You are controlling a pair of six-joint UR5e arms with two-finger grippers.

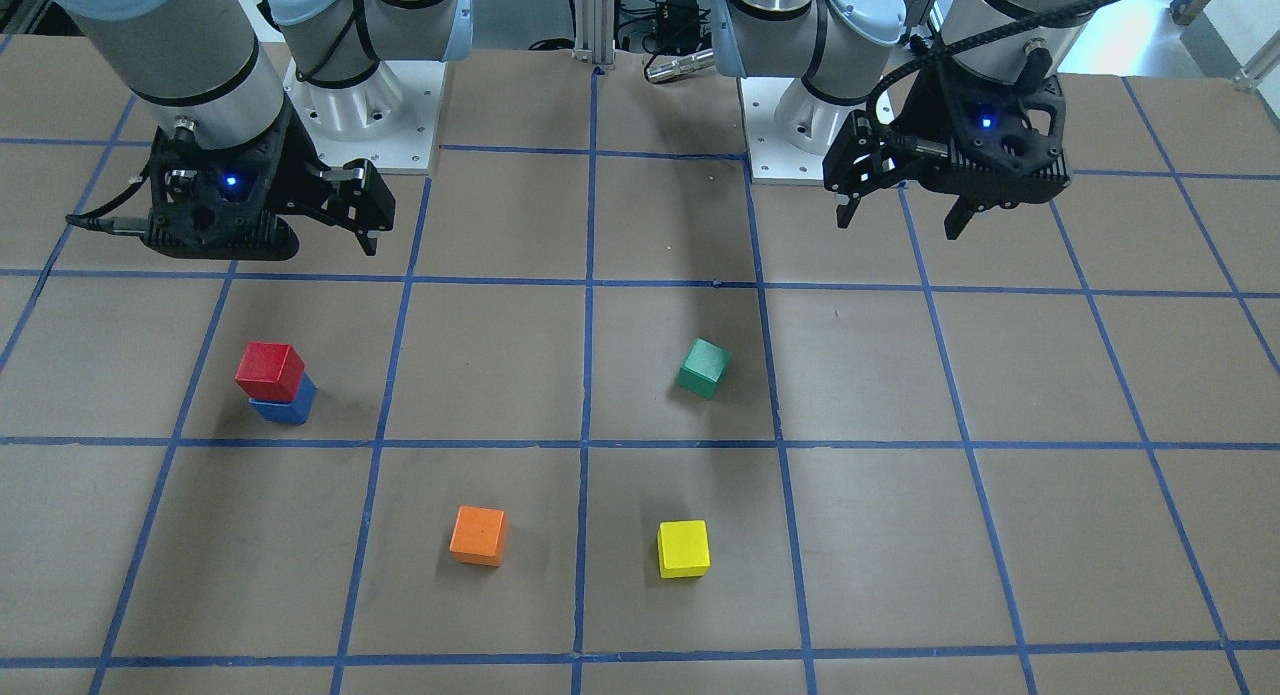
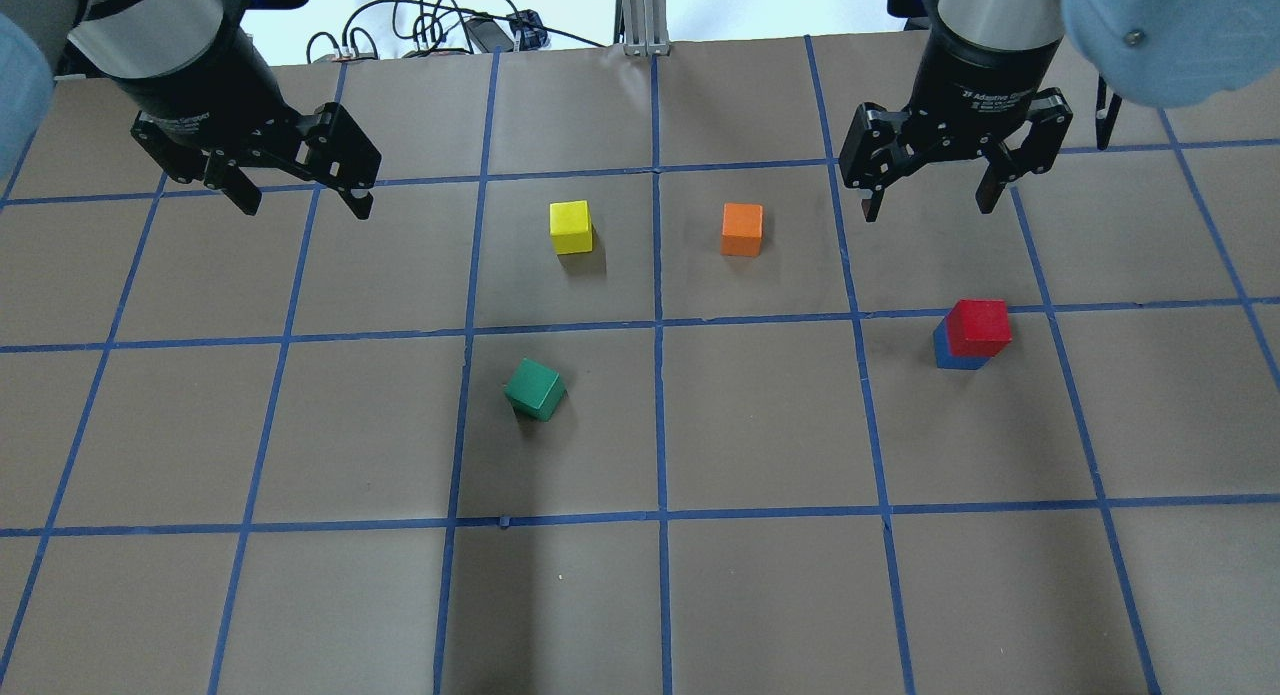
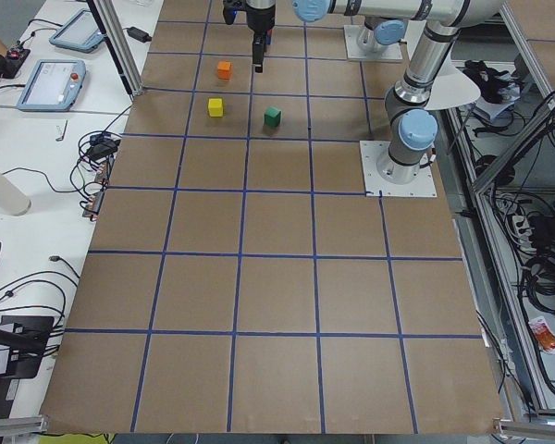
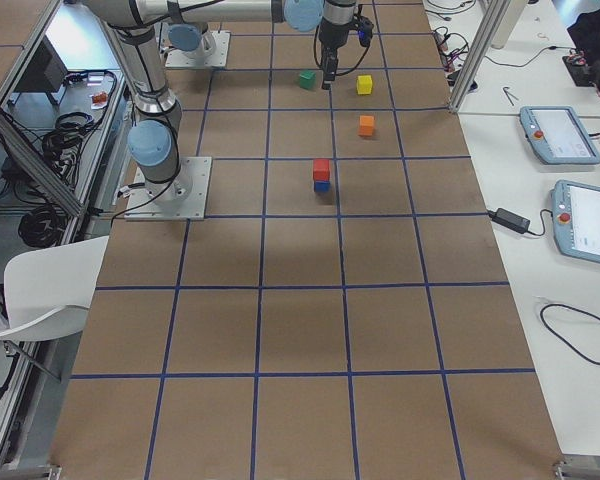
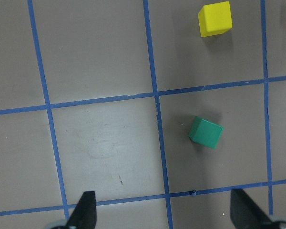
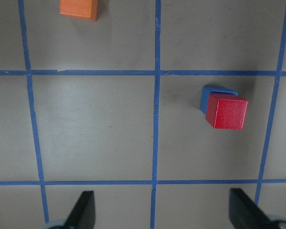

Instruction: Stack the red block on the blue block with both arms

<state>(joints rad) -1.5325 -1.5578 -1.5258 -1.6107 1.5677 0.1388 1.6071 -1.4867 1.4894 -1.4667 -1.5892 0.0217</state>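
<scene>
The red block (image 1: 270, 370) sits on top of the blue block (image 1: 290, 411), slightly offset, on the robot's right side of the table. The stack also shows in the overhead view, red block (image 2: 978, 327) on blue block (image 2: 948, 359), and in the right wrist view, red block (image 6: 226, 111) over blue block (image 6: 211, 93). My right gripper (image 2: 926, 209) is open and empty, raised well clear of the stack. My left gripper (image 2: 305, 210) is open and empty, raised over the table's left side, far from the stack.
A green cube (image 2: 535, 389), a yellow cube (image 2: 571, 227) and an orange cube (image 2: 742, 229) lie loose in the middle of the brown table with blue tape grid lines (image 2: 660, 425). The arm bases (image 1: 370, 115) stand at the robot's edge.
</scene>
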